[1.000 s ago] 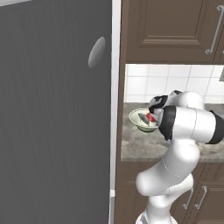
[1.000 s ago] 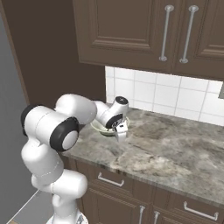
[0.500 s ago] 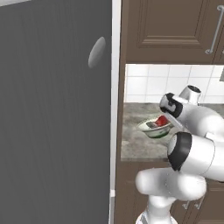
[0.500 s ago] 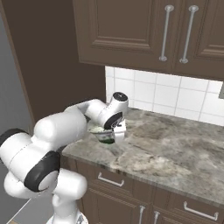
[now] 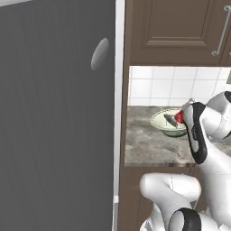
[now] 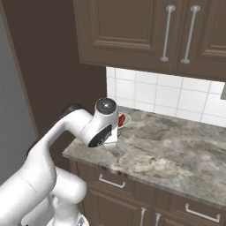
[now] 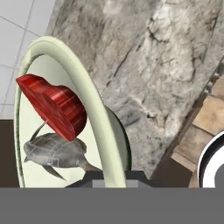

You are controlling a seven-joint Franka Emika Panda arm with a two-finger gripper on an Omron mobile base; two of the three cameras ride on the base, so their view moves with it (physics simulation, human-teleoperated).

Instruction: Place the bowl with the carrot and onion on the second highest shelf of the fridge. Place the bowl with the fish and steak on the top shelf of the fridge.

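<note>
Fish-and-steak bowl step in hand, judging by contents: pale green bowl (image 5: 170, 122) with red steak (image 7: 52, 105) and grey fish (image 7: 54, 151) inside. Bowl near counter's (image 6: 176, 150) left end, by the backsplash, close to the fridge (image 5: 54, 117); whether resting on the stone or just lifted cannot be told. Carrot-and-onion bowl not seen, so no call on that half.

Gripper (image 7: 111, 177) at bowl rim, near side. In hand view rim runs straight down between the two dark tips, one tip each side of the wall; looks clamped on the rim, though contact itself hidden at frame bottom, so a judgement only.

Next move likely: lift clear of counter, carry left to fridge, reach top shelf. Fridge door looks open from left base view, flat grey face toward camera; may need base repositioning first. Risk: rim pinch lets bowl tilt, steak sitting high on edge could slide out.

Arm pose: folded tight, elbow high, forearm reaching back-left over the counter edge, wrist bent down toward bowl. Hand rolled, bowl rim appearing near vertical in hand view.
</note>
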